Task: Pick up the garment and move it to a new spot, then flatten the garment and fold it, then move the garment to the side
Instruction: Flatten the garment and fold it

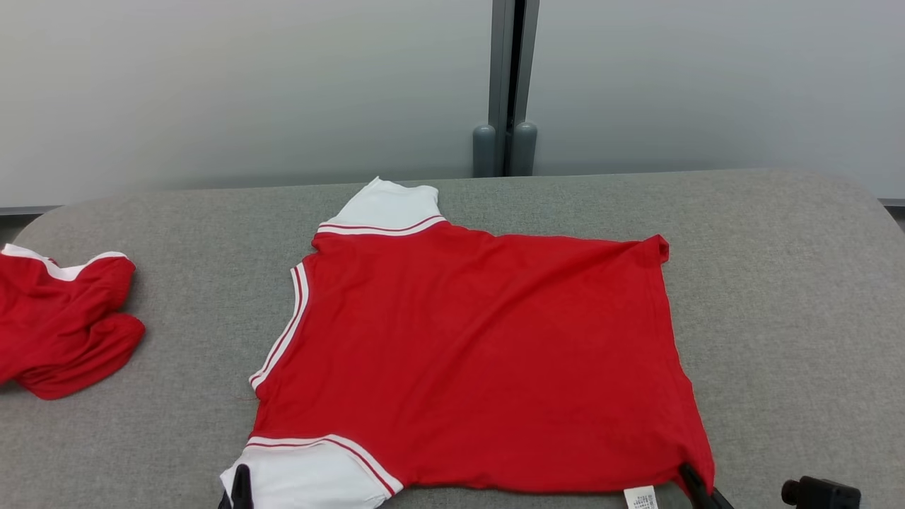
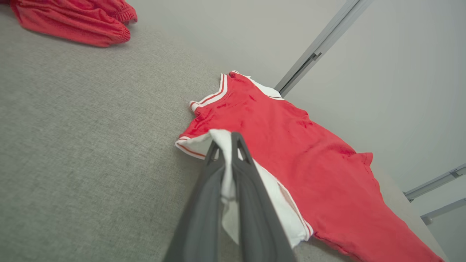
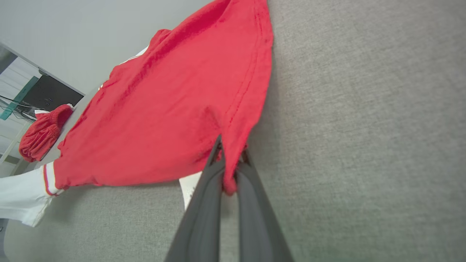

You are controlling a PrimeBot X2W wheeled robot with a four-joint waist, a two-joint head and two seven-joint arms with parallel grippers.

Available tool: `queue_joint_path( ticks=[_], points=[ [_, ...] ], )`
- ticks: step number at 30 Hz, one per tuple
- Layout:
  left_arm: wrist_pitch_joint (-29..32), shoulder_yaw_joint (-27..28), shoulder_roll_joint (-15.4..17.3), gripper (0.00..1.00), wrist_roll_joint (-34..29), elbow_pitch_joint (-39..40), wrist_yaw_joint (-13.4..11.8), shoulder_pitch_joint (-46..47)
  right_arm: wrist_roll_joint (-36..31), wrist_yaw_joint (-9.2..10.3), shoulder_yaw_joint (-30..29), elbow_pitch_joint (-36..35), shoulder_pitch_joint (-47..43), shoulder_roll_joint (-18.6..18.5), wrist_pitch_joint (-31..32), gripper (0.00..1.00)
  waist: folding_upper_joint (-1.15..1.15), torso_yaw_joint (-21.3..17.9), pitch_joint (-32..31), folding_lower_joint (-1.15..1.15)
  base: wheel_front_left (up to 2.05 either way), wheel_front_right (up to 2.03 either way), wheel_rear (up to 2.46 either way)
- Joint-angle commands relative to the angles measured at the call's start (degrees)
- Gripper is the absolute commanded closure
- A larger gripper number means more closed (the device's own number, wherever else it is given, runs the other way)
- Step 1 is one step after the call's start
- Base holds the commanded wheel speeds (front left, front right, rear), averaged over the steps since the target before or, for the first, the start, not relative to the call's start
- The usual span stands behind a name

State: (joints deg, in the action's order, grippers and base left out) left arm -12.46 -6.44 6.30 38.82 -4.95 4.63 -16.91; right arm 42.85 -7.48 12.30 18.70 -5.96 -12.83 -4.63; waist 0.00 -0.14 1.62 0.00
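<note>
The garment point(image 1: 466, 360) is a red T-shirt with white, red-striped sleeves, spread flat across the grey table point(image 1: 792, 297), collar to the left and hem to the right. My left gripper point(image 1: 240, 488) is shut on the near white sleeve at the bottom edge of the head view; in the left wrist view the white cloth of the garment point(image 2: 291, 145) is pinched between the fingers of that gripper point(image 2: 225, 140). My right gripper point(image 1: 689, 477) is shut on the near hem corner, and red fabric of the garment point(image 3: 164, 109) bunches between the tips of the gripper point(image 3: 229, 149).
A second red garment point(image 1: 63, 325) lies crumpled at the table's left edge. A white care label point(image 1: 640, 497) sticks out under the near hem. A pale wall with a grey post point(image 1: 505, 85) stands behind the table.
</note>
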Motion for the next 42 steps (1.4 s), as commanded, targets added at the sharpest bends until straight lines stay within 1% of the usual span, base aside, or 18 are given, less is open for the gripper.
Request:
queue_joint_path(
  ticks=[1, 6, 11, 18, 22, 28, 34, 42],
  points=[
    [0.27, -0.26, 0.38, 1.0, -0.22, 0.12, 0.37, 1.68, -0.42, -0.02, -0.37, -0.4, -0.37, 0.13, 0.22, 1.0, 0.0, -0.03, -0.02, 0.0, 0.0, 0.0, 0.0],
    [1.48, -1.46, 1.82, 1.0, -0.18, -0.48, 1.15, 5.19, -1.49, -0.03, -1.36, -2.83, 0.08, 1.65, 2.97, 1.0, 0.0, -0.38, -0.02, 0.0, 0.0, 0.0, 0.0],
    [2.63, -2.45, 3.35, 1.0, 0.49, -1.88, 2.01, 9.81, -0.72, -0.02, -2.94, -4.19, 2.23, 2.46, 5.66, 1.0, 0.0, -1.0, 1.04, 0.0, 0.0, 0.0, 0.0],
    [2.16, -4.12, 4.81, 1.0, 0.67, -8.12, 2.62, 18.13, -0.56, -0.03, -3.69, -3.79, 6.43, 3.28, 7.97, 1.0, 0.0, -1.79, 3.41, 0.0, 0.0, 0.0, 0.0],
    [1.53, -5.11, 5.97, 1.0, 0.63, -12.7, 2.86, 23.0, -0.71, -0.03, -3.32, -2.33, 9.41, 3.79, 8.45, 1.0, 0.0, -2.14, 4.37, 0.0, 0.0, 0.0, 0.0],
    [1.0, -7.0, 7.8, 1.0, 1.11, -19.42, 2.98, 30.36, -0.52, -0.03, -2.91, 0.69, 13.66, 3.25, 8.14, 1.0, 0.0, -2.35, 5.47, 0.0, 0.0, 0.0, 0.0],
    [0.97, -10.68, 9.12, 1.0, 2.3, -25.55, 2.87, 36.54, -0.4, -0.03, -1.74, 4.18, 18.45, 3.0, 7.56, 1.0, 0.0, -2.86, 7.04, 0.0, 0.0, 0.0, 0.0],
    [-1.06, -14.92, 9.54, 1.0, 5.69, -33.21, 2.88, 43.38, 0.49, -0.03, -0.13, 10.17, 23.73, 2.62, 5.25, 1.0, 0.0, -3.16, 8.82, 0.0, 0.0, 0.0, 0.0]
  ],
)
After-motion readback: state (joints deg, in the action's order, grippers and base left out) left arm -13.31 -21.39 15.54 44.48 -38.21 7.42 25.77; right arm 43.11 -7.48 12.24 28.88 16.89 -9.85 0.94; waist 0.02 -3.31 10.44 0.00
